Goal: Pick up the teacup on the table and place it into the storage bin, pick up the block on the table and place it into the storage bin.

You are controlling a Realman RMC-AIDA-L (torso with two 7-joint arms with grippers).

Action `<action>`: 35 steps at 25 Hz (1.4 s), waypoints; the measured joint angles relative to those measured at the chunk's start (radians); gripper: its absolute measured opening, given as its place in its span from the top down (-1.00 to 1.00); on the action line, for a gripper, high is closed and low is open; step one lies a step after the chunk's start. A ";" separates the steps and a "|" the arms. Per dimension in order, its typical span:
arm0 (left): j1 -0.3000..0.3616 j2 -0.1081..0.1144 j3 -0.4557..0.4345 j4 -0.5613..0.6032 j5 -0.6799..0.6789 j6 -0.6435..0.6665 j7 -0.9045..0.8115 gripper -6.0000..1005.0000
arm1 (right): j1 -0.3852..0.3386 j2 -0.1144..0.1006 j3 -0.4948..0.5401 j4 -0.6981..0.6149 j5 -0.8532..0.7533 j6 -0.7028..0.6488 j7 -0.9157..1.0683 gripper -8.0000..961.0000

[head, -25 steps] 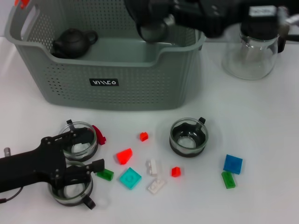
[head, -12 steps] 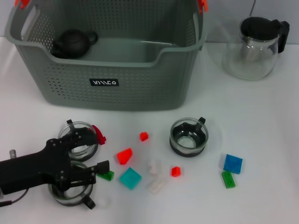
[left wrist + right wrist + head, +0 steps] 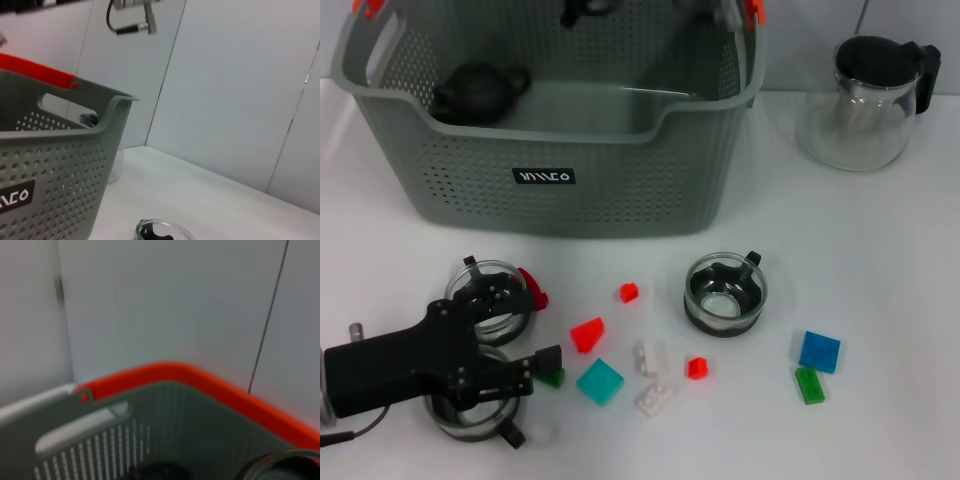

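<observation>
**Left gripper above cups and blocks; crowding is the main risk**

The left gripper (image 3: 500, 335) is seen at the lower left of the head view, its fingers spread open, 1 over a glass teacup (image 3: 488, 305) and 1 near a green block (image 3: 550, 377). A 2nd teacup (image 3: 470, 410) lies partly under the arm. The left gripper holds nothing. A 3rd teacup (image 3: 723, 293) sits at centre, apart from the rest, on the table (image 3: 880, 300). The storage bin (image 3: 545, 130) fills the upper left, with a dark teapot (image 3: 475, 92) inside. Only a sliver of the right arm is seen at the top edge above the bin; its gripper is closed.

A closing grip here could likely catch 2 objects at once, or nudge the red block (image 3: 587, 333) aside, because everything is packed so tightly. A glass rim could also slip from the fingers.
</observation>
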 joint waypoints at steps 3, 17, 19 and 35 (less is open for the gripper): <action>-0.003 0.000 0.001 -0.002 0.000 -0.006 0.000 -0.67 | -0.004 0.001 -0.027 0.030 0.000 0.010 0.006 0.83; -0.014 0.000 0.003 -0.013 0.002 -0.022 0.000 -0.67 | -0.061 -0.007 -0.058 0.019 -0.001 -0.001 0.028 0.42; -0.014 0.000 0.003 -0.013 0.001 -0.022 0.000 -0.67 | -0.104 -0.005 -0.056 -0.058 0.021 -0.021 0.026 0.32; -0.011 0.005 -0.002 -0.013 0.001 -0.022 -0.004 -0.67 | -0.864 -0.081 0.021 -0.911 0.585 -0.990 -0.354 0.10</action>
